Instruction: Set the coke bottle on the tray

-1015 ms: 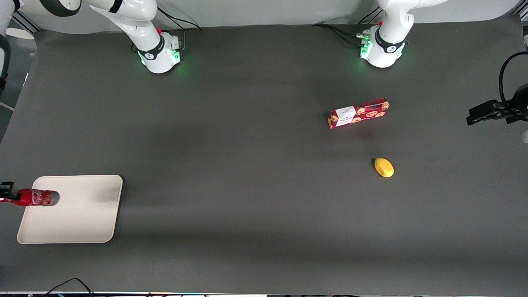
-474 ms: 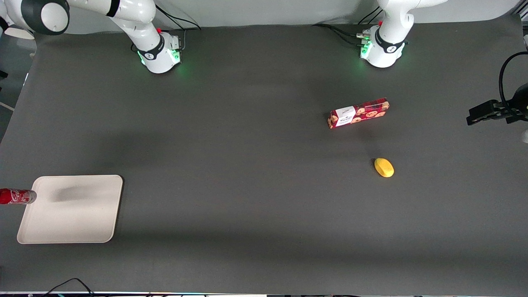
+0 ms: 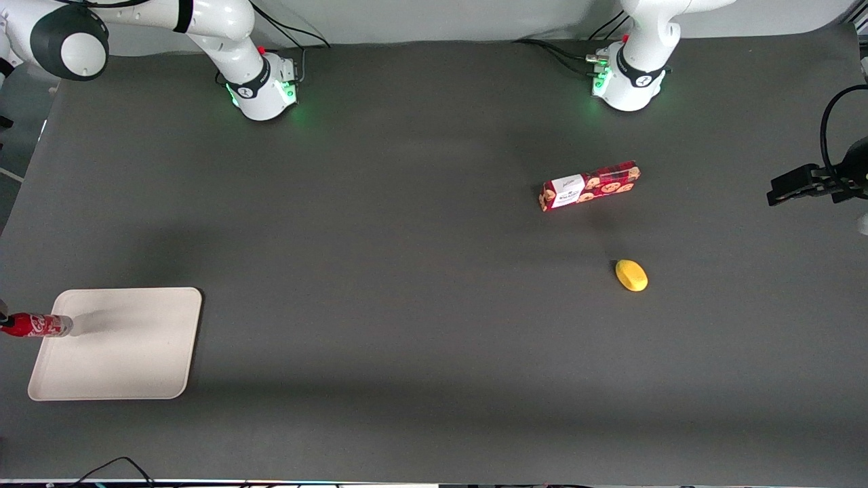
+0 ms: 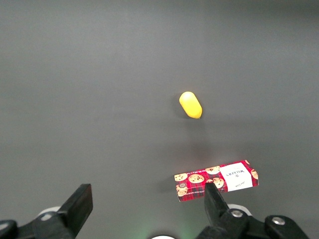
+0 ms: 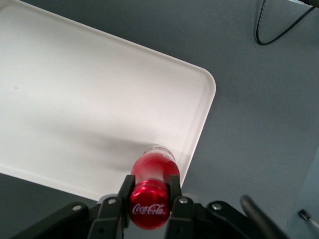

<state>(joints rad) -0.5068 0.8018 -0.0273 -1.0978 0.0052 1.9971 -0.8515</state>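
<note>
The working arm reaches from its base (image 3: 261,85) out past the edge of the front view, its white elbow joint (image 3: 68,42) high in the corner, so that only a sliver of the wrist shows at the frame's edge near the tray (image 3: 135,359). The tool (image 5: 148,195) is seen from the right wrist view: its two dark fingers (image 5: 124,191) press against either side of the coke bottle (image 5: 152,191) just under the red cap, holding it by the neck. The bottle hangs upright below the wrist, cap toward the camera, its clear base low over the tray (image 5: 89,114) close to one rounded corner and near the rim; whether the base touches the tray surface I cannot tell. In the front view the coke bottle (image 3: 37,325) shows at the tray's edge toward the working arm's end of the bench (image 3: 407,325), with a soft shadow falling across the cream surface beside it.

Toward the parked arm's end of the bench lie a red cookie box (image 3: 590,185) with a white label and a small yellow lemon-like object (image 3: 631,275), the latter nearer the front camera than the box. Both are well apart from the tray. They also show in the left wrist view: the box (image 4: 217,180) and the yellow object (image 4: 191,104).
</note>
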